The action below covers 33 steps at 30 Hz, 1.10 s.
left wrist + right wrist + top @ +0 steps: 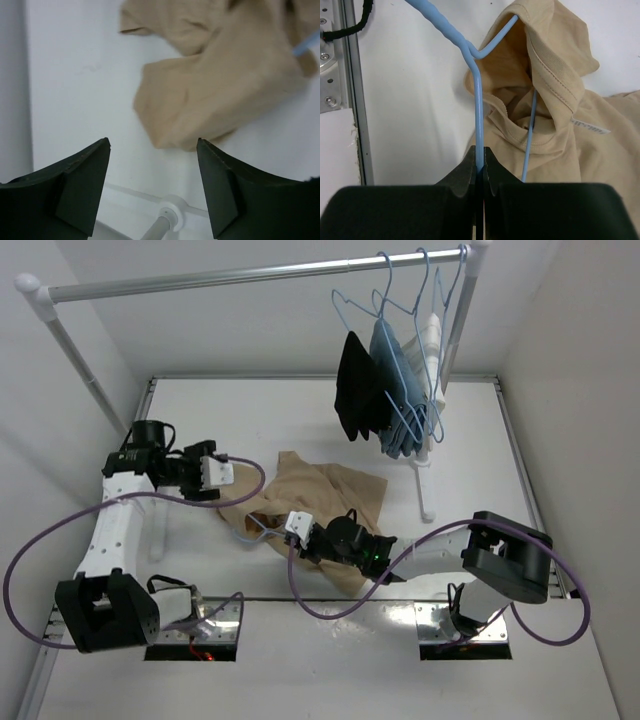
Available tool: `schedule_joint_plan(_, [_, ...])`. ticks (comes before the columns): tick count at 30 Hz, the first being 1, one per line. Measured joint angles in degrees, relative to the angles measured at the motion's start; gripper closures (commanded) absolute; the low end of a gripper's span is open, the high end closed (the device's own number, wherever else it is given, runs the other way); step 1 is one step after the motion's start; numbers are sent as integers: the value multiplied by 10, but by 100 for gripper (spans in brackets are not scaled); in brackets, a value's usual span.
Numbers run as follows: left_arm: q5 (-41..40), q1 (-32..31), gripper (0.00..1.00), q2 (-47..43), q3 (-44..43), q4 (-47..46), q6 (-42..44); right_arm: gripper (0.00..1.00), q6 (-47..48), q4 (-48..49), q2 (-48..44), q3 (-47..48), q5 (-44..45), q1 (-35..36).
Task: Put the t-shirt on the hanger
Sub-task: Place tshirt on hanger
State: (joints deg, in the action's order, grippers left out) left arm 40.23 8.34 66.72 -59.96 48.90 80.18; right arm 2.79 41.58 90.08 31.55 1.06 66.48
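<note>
**Q:** Two end effectors are labelled; how does each one stand?

**A:** Left gripper (153,144): fingers (82,187) spread apart with nothing between them; it hangs over bare table (250,410), near a folded edge of the t-shirt (330,490) but apart from it. Right gripper (481,159): jaws pressed together on a straight wire of the hanger (477,100), below the twist at the hanger's neck.

**Q:** Where does the t-shirt lie?

**A:** Crumpled on the white table, between the two grippers in the overhead view; the left arm is to its left, and the right arm reaches in from the right across its near edge. In the right wrist view the tan cloth is bunched beyond the clamped wire; the neck opening faces the camera, and a small white label (590,127) shows on the cloth to its right.

**Q:** How are hanger and shirt related?

**A:** One corner of the light-blue wire is tucked under a stitched hem, so the cloth drapes over that corner; a second wire runs down into the neck opening. The rest of the hanger is bare, its thicker twisted stem pointing away to the upper left; how far the wire reaches inside the shirt cannot be told.

**Q:** What occupies the background?

**A:** A metal rail (250,277) spans the far side; from its right end hang a black garment (355,390), a blue garment (393,380) and a white garment (432,335), each on a blue wire hanger, well apart from the t-shirt.
</note>
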Motion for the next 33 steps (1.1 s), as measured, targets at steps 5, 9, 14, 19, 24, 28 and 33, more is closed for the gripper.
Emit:
schedule_joint_plan(5, [-3, -14, 14, 22, -7, 164, 190, 100, 2, 4, 0, -7, 0, 0])
schedule_joint_plan(9, [-10, -75, 12, -8, 31, 203, 252, 100, 2, 4, 0, -9, 0, 0])
schedule_joint_plan(14, [-6, -136, 12, -27, 74, 179, 211, 100, 7, 11, 0, -9, 0, 0])
schedule_joint_plan(19, [-15, -138, 24, -20, 93, 112, 179, 100, 17, 12, 0, -9, 0, 0])
schedule_joint_plan(24, [-21, -135, 31, 0, 99, 76, 182, 100, 21, 12, 0, -9, 2, 0])
schedule_joint_plan(28, [-30, -135, 42, 6, 119, 65, 199, 100, 24, 11, 0, -7, 2, 0])
schedule_joint_plan(33, [-35, -135, 75, 15, 131, 61, 213, 100, 30, 2, 0, -2, 0, 0])
